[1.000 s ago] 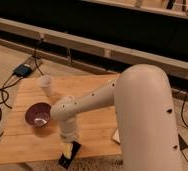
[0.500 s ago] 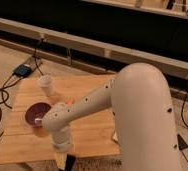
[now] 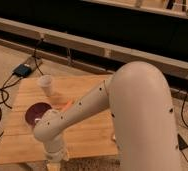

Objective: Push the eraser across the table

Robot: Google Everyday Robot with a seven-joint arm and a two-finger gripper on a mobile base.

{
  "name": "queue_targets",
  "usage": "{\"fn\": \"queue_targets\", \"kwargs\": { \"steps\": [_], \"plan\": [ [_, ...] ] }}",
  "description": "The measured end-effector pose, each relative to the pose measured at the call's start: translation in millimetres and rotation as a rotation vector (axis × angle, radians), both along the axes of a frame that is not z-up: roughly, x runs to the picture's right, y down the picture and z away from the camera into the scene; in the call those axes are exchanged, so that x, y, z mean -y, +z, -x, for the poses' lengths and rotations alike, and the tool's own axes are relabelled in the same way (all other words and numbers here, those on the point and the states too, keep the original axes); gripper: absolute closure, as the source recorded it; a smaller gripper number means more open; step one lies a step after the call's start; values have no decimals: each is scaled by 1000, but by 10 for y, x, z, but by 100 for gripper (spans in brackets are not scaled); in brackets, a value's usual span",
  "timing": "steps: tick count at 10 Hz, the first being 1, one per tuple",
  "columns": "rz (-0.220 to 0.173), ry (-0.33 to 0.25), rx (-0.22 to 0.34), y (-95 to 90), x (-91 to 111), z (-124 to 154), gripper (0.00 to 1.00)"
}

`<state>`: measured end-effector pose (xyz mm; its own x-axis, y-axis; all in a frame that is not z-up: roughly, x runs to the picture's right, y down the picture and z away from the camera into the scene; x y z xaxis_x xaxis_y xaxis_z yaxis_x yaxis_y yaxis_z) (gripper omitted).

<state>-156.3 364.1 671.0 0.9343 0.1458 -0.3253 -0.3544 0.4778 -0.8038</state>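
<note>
camera view | jaws (image 3: 54,165) low at the desk's (image 3: 92,137) near edge, bottom of frame, apart or together: cannot tell | eraser: not visible | dark purple bowl (image 3: 37,113) on desk left | white cup (image 3: 46,84) behind it | black box (image 3: 23,70) on floor, cabled

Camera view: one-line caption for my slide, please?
Robot arm reaches over the table, gripper at its near edge by the purple bowl and white cup; eraser not visible.
</note>
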Motion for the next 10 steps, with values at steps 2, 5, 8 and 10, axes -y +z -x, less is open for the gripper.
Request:
{"fn": "queue_targets", "kwargs": {
  "steps": [2, 5, 8, 10],
  "plan": [
    [-168, 21, -19, 177, 494, 11, 35],
    [-353, 33, -37, 296, 1061, -20, 35],
    [-376, 35, -38, 301, 1136, -14, 35],
    [-378, 35, -38, 303, 1139, -15, 35]
  ]
}}
